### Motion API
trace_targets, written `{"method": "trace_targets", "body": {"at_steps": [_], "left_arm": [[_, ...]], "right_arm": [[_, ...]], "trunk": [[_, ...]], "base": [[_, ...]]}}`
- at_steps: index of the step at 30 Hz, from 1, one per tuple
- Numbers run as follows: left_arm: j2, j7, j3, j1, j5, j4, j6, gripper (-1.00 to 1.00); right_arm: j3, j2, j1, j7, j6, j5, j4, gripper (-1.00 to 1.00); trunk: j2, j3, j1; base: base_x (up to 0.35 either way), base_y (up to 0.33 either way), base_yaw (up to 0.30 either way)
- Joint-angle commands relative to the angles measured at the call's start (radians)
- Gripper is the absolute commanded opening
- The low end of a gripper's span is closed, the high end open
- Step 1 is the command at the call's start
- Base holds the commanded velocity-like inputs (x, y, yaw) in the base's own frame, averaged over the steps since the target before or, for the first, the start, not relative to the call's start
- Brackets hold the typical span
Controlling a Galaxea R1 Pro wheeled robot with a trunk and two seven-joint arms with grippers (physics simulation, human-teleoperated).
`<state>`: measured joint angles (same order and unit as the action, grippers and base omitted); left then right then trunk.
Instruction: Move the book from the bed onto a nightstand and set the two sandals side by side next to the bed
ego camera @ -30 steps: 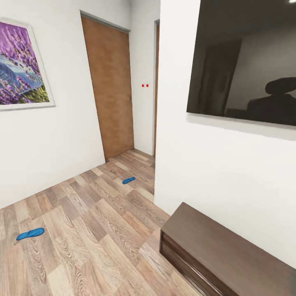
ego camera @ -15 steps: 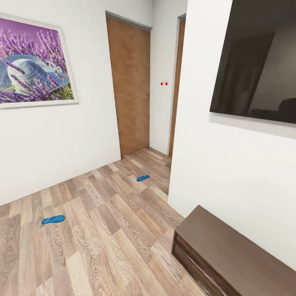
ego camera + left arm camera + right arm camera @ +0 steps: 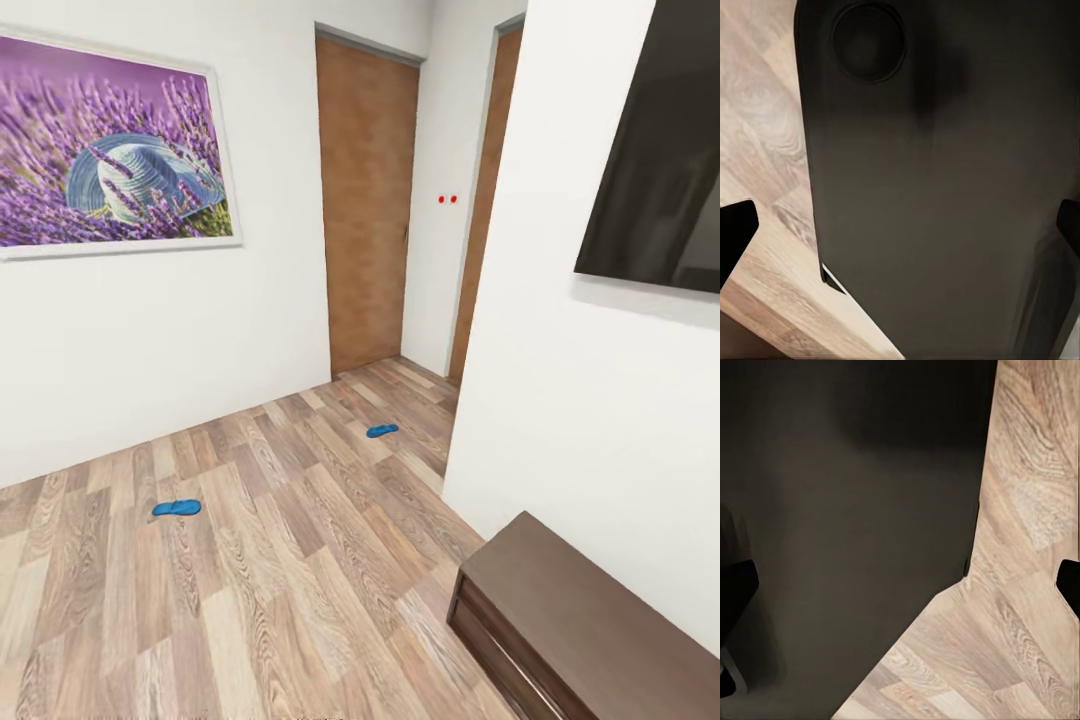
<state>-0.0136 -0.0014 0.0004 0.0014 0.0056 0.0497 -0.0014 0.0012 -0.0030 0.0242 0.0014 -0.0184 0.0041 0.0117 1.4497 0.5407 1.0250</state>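
Head view shows two blue sandals on the wood-plank floor [image 3: 300, 560], and they lie well apart from each other. The first sandal [image 3: 176, 508] is at about 8 o'clock from the middle of the picture, near the white wall with the framed picture. The second sandal [image 3: 381, 431] is at about 5 o'clock from the middle, close to the centre, on the floor in front of the brown door [image 3: 366, 205]. Both sandals lie flat.

On the wall at 10 o'clock hangs a framed picture [image 3: 112, 150] of purple flowers with a pale hat. At 2 o'clock a dark flat screen [image 3: 660, 180] is fixed on a white wall, and below it, at 4 to 5 o'clock, stands a long low dark-brown cabinet [image 3: 580, 630] against the same wall. Two small red dots [image 3: 447, 199] sit on the far wall beside the door.

In the left wrist view the left gripper [image 3: 900, 232] has its dark fingertips [image 3: 735, 225] at the two edges of the picture, so it is spread wide and holds nothing; behind it are a dark body of the robot and floor planks. In the right wrist view the right gripper [image 3: 900, 592] is also spread wide and holds nothing, over a dark surface and the floor.
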Motion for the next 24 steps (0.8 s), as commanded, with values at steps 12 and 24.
{"method": "trace_targets", "body": {"at_steps": [12, 24], "left_arm": [[0.000, 0.000, 0.000, 0.000, 0.001, 0.001, 0.000, 1.00], [0.000, 0.000, 0.000, 0.000, 0.001, 0.002, 0.000, 1.00]], "right_arm": [[0.000, 0.000, 0.000, 0.000, -0.002, 0.000, -0.001, 1.00], [0.000, -0.001, 0.000, 0.000, -0.002, 0.001, -0.001, 1.00]], "trunk": [[0.000, 0.009, 0.000], [0.000, 0.018, 0.000]], "base": [[0.000, 0.000, 0.270], [0.000, 0.000, 0.270]]}}
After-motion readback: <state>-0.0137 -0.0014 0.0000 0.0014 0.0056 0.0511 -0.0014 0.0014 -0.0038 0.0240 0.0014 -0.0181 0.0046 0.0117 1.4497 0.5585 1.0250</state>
